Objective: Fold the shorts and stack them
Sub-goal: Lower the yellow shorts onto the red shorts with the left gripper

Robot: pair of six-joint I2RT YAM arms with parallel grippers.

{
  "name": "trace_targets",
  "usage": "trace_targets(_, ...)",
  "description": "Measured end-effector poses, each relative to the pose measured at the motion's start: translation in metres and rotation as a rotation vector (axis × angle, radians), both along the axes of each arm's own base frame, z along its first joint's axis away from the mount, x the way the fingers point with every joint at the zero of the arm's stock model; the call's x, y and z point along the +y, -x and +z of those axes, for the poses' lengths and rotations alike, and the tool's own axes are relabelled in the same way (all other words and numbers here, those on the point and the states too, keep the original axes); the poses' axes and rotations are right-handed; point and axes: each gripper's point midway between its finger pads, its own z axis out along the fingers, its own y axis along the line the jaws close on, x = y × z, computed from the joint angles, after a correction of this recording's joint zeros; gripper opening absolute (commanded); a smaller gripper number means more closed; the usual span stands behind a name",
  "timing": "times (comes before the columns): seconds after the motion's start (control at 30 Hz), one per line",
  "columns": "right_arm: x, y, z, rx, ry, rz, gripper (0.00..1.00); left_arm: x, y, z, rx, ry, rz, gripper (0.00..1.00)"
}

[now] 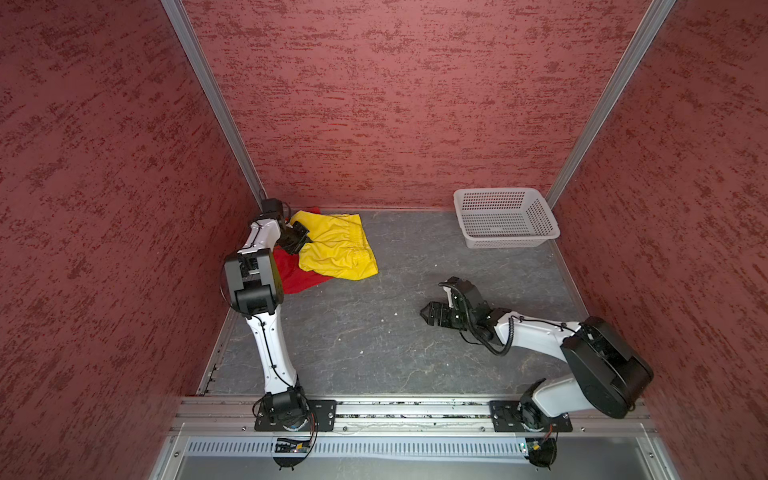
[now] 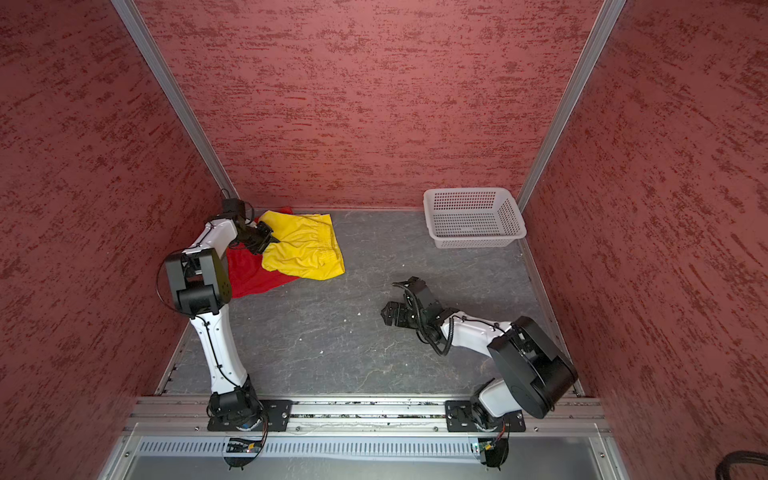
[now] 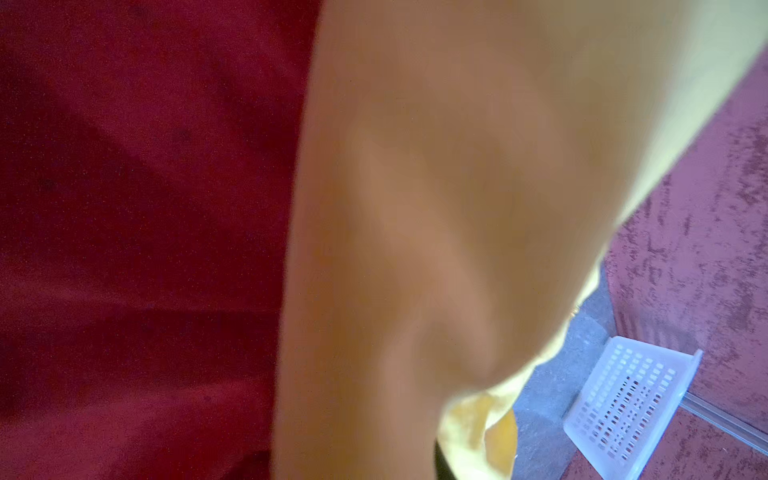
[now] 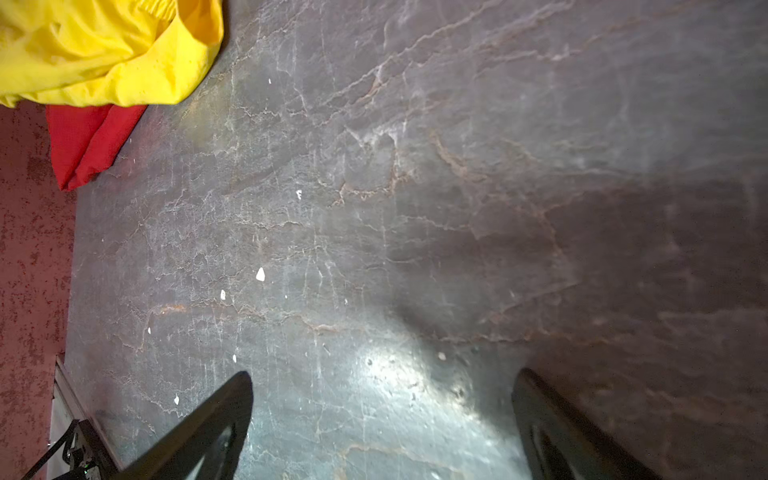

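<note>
You worked in a robot lab cell, red textured panels (image 1: 415, 104) boxed it on three sides, aluminium posts (image 1: 211, 91) stood in the corners, left arm (image 1: 272, 353) and right arm (image 1: 536, 332) were bolted to a metal rail (image 1: 415, 409)

**Right wrist view: gripper spread wide above the tabletop, both shorts well apart from it.**

I note the right gripper (image 4: 382, 376) with its two black fingers (image 4: 216, 424) standing far apart, only the dark grey veined stone-look tabletop (image 4: 415, 208) showing between them. A bright glare patch lies there, and small white specks (image 4: 260, 274) are scattered nearby. The crumpled bright yellow fabric shorts (image 4: 104, 54) overlap the plain red fabric shorts (image 4: 87, 141), whose folded corner sticks out beside the mottled red wall (image 4: 33, 249).
</note>
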Motion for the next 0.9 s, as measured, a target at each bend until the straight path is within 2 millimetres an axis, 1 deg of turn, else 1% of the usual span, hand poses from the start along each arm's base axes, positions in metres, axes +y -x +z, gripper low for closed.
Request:
trace_targets(0.1,0.0,0.0,0.0,0.001,-0.001,-0.002,0.99,0.016,0.009,-0.016,0.013,0.01,0.039,0.0)
trace_targets(0.17,0.0,0.0,0.0,0.002,-0.002,-0.004,0.98,0.021,0.012,-0.022,0.016,0.016,0.051,0.0)
trace_targets(0.23,0.0,0.0,0.0,0.003,-0.003,-0.005,0.98,0.02,0.011,-0.022,0.011,0.019,0.05,0.0)
trace_targets(0.43,0.0,0.0,0.0,0.006,-0.006,-0.008,0.98,0.007,0.002,-0.013,-0.021,0.011,0.025,0.0)
trace_targets(0.53,0.0,0.0,0.0,0.006,-0.006,-0.009,0.98,-0.007,-0.003,-0.008,-0.039,0.011,0.006,0.0)
trace_targets(0.63,0.0,0.0,0.001,0.004,-0.004,-0.01,0.98,-0.028,-0.008,-0.008,-0.053,0.016,-0.015,0.0)
trace_targets(0.7,-0.002,0.0,0.002,0.0,0.002,-0.013,0.98,-0.045,-0.01,-0.011,-0.057,0.025,-0.034,0.0)
trace_targets(0.9,-0.009,-0.001,0.017,-0.042,0.011,-0.031,0.99,-0.101,-0.02,-0.016,-0.066,0.068,-0.102,0.0)
